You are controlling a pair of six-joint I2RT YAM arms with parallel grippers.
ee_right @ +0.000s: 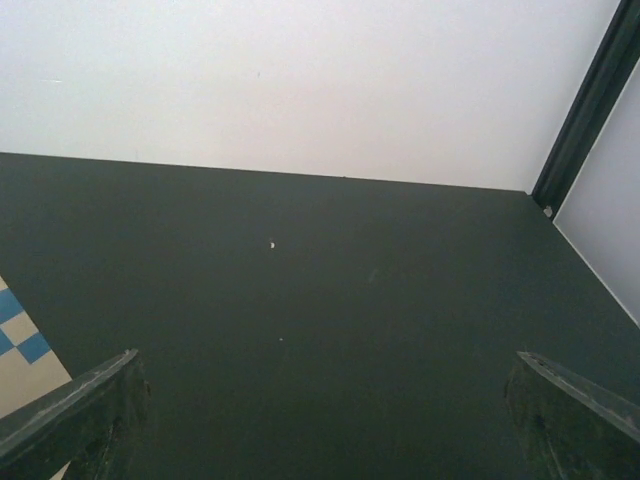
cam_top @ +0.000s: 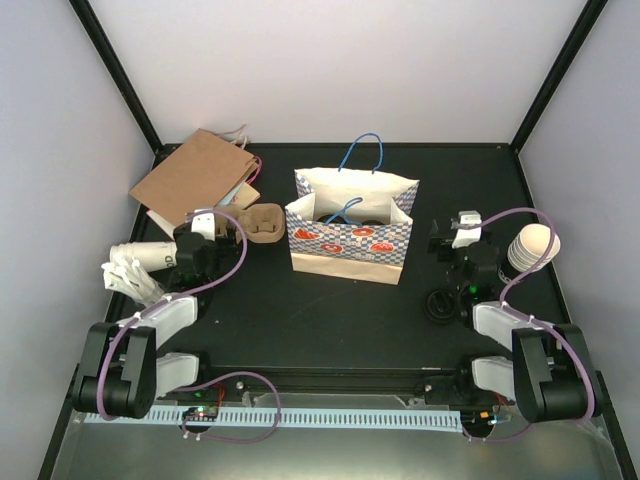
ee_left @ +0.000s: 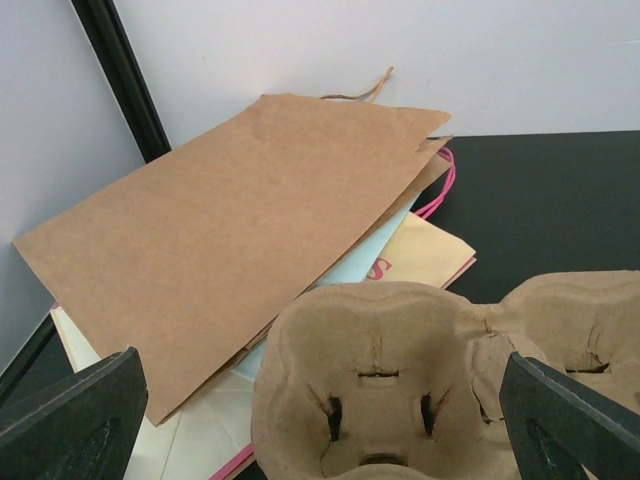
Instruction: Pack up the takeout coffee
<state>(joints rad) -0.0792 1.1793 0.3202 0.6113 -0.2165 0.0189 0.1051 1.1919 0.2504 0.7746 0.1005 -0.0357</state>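
The takeout coffee (cam_top: 375, 214) is seen only as dark round lids inside the open blue-and-white checked paper bag (cam_top: 350, 250), which stands upright near the middle of the black bench (cam_top: 330, 320); how many cups are in it cannot be told. The left pincer (ee_left: 322, 358) is held wide open with nothing between its fingers, and is pointed at a moulded cardboard cup carrier (ee_left: 370, 380) just ahead of it. Behind the carrier, a flat brown paper bag (ee_left: 230, 230) is laid over other flat bags by the left wall. The right pincer (ee_right: 325, 355) is likewise spread fully apart and nothing is gripped by it; bare bench is faced, with a corner of the checked bag caught at the lower left of its view. A stack of cream cups (cam_top: 533, 247) without lids is set near the right edge, apart from the bag, and a black lid (cam_top: 437, 305) is seen on the bench beside the right arm. More pale cups (cam_top: 140, 255) are laid on their side at the far left
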